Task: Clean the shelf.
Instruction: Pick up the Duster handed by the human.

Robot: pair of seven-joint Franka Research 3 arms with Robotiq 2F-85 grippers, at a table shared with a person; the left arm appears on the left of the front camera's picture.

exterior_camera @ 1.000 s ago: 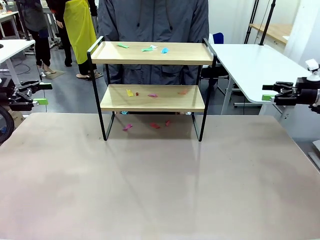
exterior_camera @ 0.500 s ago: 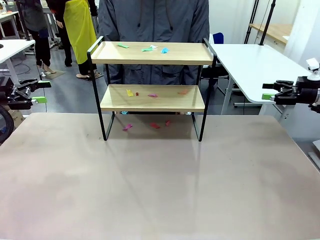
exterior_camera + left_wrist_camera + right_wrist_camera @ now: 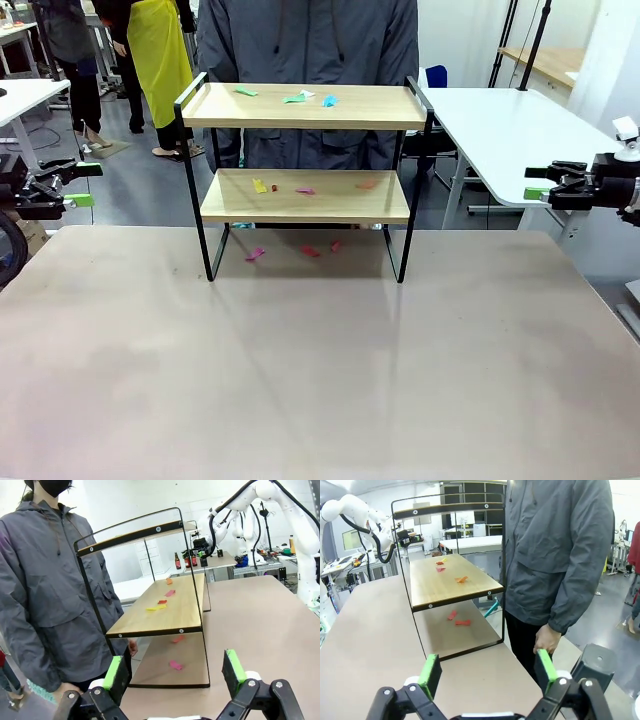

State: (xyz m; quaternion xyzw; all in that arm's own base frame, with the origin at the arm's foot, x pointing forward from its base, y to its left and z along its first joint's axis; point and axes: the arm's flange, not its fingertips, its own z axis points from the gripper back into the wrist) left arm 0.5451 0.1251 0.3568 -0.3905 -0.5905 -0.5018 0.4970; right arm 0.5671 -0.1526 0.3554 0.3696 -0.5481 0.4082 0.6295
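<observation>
The shelf (image 3: 305,107) stands at the table's far middle: two light wooden boards in a thin black frame. Green and blue paper scraps (image 3: 297,98) lie on the top board. Yellow, pink and orange scraps (image 3: 262,186) lie on the lower board (image 3: 165,607), which the right wrist view shows too (image 3: 447,582). More pink scraps (image 3: 310,250) lie on the table under it. My left gripper (image 3: 85,185) hovers open off the table's left edge, nothing between its fingers (image 3: 174,672). My right gripper (image 3: 541,181) hovers open off the right edge, also holding nothing (image 3: 487,672).
A person in a grey jacket (image 3: 305,40) stands right behind the shelf, one hand (image 3: 547,641) hanging near the table's far edge. A white table (image 3: 510,120) stands at the back right. The broad tabletop (image 3: 320,370) stretches in front of the shelf.
Both grippers have shifted only very slightly at the table's sides. The shelf, the scraps and the person have not moved.
</observation>
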